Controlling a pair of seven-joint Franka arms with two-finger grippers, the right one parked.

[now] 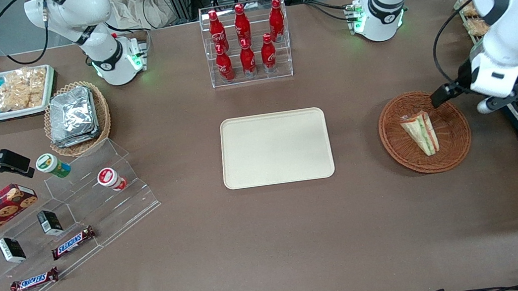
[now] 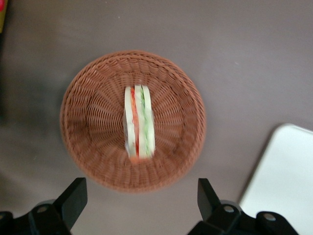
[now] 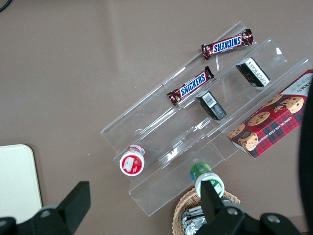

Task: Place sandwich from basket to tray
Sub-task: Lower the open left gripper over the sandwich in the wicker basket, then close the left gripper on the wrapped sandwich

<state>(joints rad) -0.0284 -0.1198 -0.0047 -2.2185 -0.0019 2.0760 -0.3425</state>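
**One sandwich lies in the basket, gripper spread above it**

One sandwich [image 1: 419, 133] rests on its side in the reddish-brown wicker basket [image 1: 454, 147], its green and orange-red layers showing between the white bread. The gripper [image 2: 142, 198] hovers above the basket's rim with its fingers [image 2: 73, 197] spread wide apart and nothing held between them. The cream tray [image 1: 275, 148] lies flat on the brown table [image 1: 272, 244], well apart from the basket toward the parked arm's end. A clear rack of red bottles [image 1: 246, 42] stands farther from the front camera than the tray.
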